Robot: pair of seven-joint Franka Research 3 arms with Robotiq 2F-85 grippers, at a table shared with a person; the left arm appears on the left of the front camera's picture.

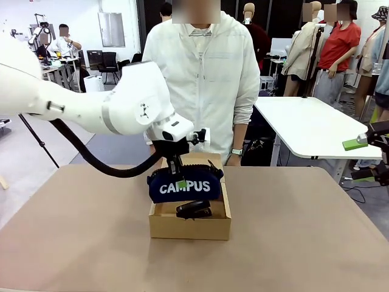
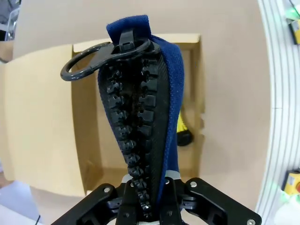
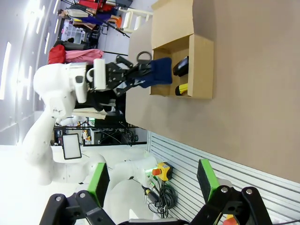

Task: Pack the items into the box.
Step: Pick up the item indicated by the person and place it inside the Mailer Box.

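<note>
The navy blue pouch (image 1: 185, 186) with white lettering hangs over the open brown box (image 1: 189, 230) at the table's middle. My left gripper (image 1: 180, 174) is shut on its upper edge. In the left wrist view the pouch's black zipper (image 2: 139, 122) rises from between my left gripper's (image 2: 149, 207) fingers, with the box's floor (image 2: 91, 122) below it. The black stapler (image 1: 194, 210) lies inside the box, under the pouch. At the far right my right gripper (image 1: 364, 159) stands open, holding nothing. From the right wrist view my right gripper (image 3: 152, 180) looks towards the pouch (image 3: 160, 70), the stapler (image 3: 180, 66) and the box (image 3: 202, 65).
A person in a white jacket (image 1: 206, 79) stands at the table's far side, close behind the box's raised flap (image 1: 196, 159). A small black and yellow thing (image 2: 183, 135) lies in a corner of the box. A white table (image 1: 310, 125) stands at the back right.
</note>
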